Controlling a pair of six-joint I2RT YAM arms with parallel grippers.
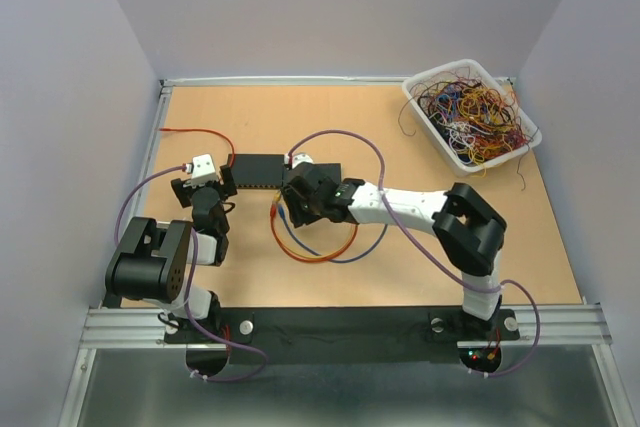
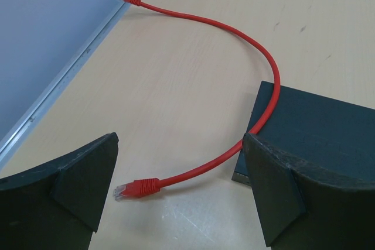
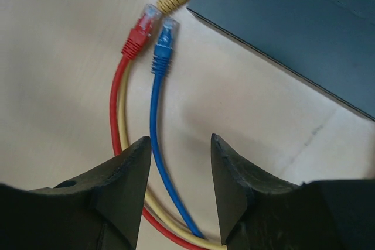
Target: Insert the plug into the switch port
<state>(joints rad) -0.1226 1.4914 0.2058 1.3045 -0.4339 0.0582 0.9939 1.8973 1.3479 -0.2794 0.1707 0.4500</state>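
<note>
Our right claw point(image 3: 180, 143) hangs part-open and empty over the blue cable point(image 3: 153, 122), whose plug point(image 3: 166, 36) lies on the tabletop point(image 3: 58, 33) near the switch point(image 3: 293, 21), so we judge grasping and insertion are both left to do.

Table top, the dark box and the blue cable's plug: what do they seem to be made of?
Table top: light wood or wood-look laminate, smooth and matte, with faint grain and small scuffs.
Dark box: painted metal or plastic, I cannot tell which; matte dark finish, crisp straight edges.
Blue cable's plug: clear hard plastic tip, and behind it a ribbed blue sleeve that looks rubbery.
</note>
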